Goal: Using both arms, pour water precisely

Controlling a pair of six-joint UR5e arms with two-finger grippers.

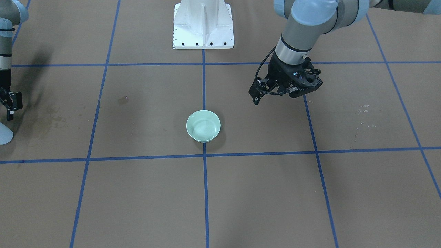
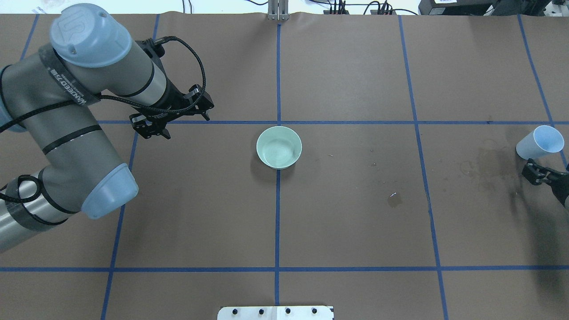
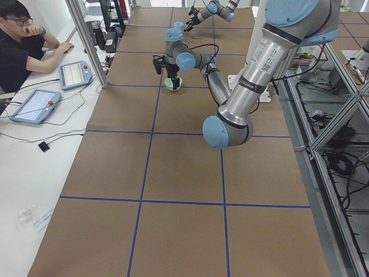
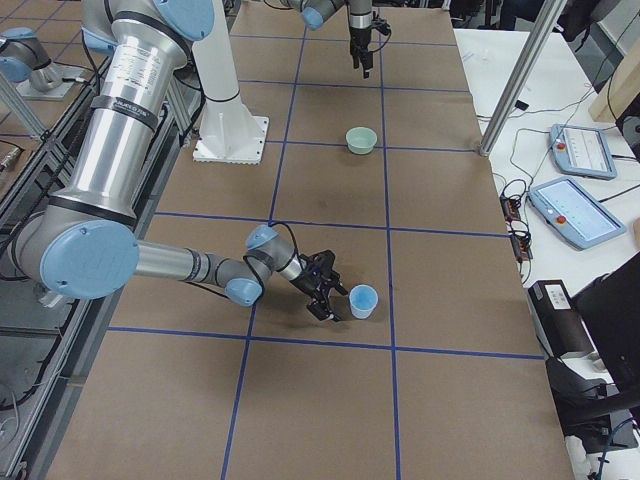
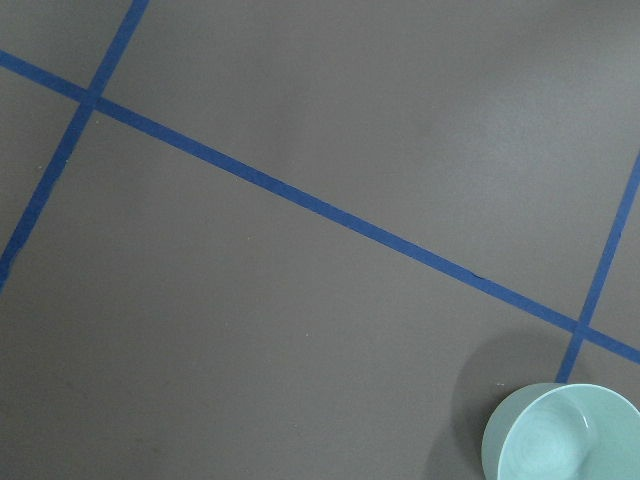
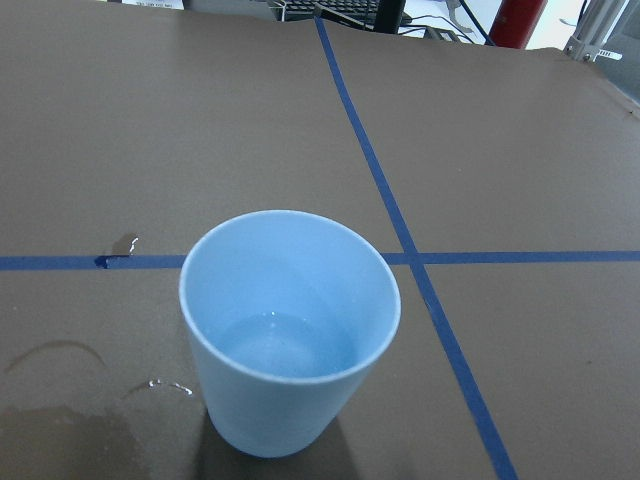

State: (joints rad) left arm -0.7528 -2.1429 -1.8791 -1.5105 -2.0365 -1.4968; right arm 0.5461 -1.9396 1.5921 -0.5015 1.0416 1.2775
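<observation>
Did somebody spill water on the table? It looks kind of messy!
Yes. A dark wet patch stains the brown paper beside the light blue cup, and a small puddle sits between that cup and the green bowl.

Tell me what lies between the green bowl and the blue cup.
Nothing solid. The overhead view shows only brown paper between bowl and cup, crossed by a blue tape line, with a small wet spot and damp stains.
</observation>
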